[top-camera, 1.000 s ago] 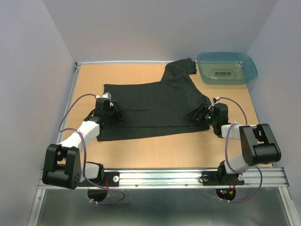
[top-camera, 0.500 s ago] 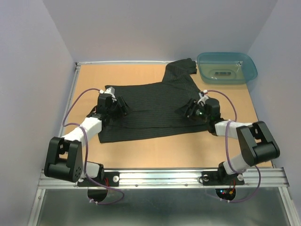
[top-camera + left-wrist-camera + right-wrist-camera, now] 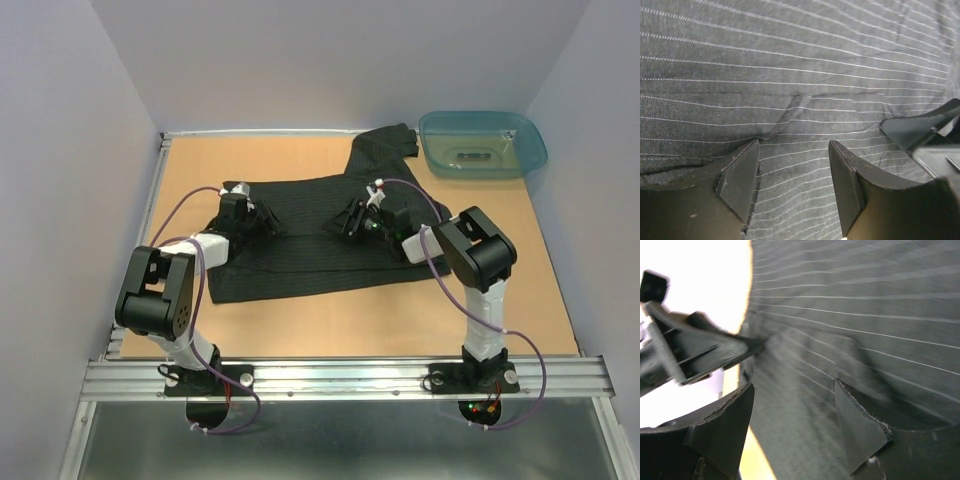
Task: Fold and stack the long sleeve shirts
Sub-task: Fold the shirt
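Both left fingers (image 3: 737,182) and right fingers (image 3: 860,432), spread apart, have moved inward over the shirt (image 3: 300,255).

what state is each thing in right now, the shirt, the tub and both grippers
black shirt: partly folded, one sleeve stretched toward the far right
left gripper: open, low over the shirt's left part
right gripper: open, low over the shirt's middle
teal tub: upright at the far right corner, no shirt in it
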### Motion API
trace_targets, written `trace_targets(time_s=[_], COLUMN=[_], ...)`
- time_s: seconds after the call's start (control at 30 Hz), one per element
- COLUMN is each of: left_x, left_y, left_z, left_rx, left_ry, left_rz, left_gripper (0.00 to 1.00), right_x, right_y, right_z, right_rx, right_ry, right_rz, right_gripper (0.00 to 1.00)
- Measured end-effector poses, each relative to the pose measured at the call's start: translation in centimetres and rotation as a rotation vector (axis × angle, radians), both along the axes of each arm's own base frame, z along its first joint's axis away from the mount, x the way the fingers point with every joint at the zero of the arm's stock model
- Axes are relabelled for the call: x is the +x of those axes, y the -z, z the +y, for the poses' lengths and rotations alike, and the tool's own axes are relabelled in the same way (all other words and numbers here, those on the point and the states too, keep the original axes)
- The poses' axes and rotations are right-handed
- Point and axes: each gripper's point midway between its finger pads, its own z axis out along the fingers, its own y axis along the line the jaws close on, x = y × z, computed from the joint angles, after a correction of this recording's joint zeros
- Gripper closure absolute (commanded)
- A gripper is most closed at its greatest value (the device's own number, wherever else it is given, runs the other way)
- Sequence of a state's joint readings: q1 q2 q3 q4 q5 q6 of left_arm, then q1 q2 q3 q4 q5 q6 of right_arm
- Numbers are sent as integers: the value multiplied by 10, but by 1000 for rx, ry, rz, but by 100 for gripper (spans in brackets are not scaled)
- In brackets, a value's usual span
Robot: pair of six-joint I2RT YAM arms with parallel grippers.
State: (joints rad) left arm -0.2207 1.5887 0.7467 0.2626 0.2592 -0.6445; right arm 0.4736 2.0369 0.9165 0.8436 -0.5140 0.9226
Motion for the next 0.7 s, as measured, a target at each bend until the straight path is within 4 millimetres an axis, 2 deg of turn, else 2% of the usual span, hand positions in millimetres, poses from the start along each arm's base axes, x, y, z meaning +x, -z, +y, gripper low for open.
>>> trace_targets(time_s=[0.07, 0.23, 0.37, 0.47, 0.53, 0.6, 0.7], left_x=[-1, -2, 1, 0, 0, -1, -2], left_y=[8, 15, 15, 14, 13, 13, 12], left_z=[3, 18, 31, 35, 35, 35, 35], left_rx=[-3, -43, -87, -92, -93, -93, -93], left_ry=[-15, -62, -105, -116, -116, -114, -110], left_rz=[19, 38, 35, 31, 31, 32, 33], left_gripper=[32, 32, 33, 33, 33, 33, 33], right_x=[3, 18, 23, 26, 24, 18, 1], right_y=[18, 18, 20, 20, 19, 16, 4], right_z=[-3, -18, -60, -108, -128, -139, -135], right_rx=[-10, 22, 41, 27, 9, 1, 16], right_ry=[26, 78, 158, 250, 294, 311, 276], right_rz=[39, 24, 19, 19, 18, 19, 30], right_gripper=[29, 29, 29, 29, 29, 29, 29])
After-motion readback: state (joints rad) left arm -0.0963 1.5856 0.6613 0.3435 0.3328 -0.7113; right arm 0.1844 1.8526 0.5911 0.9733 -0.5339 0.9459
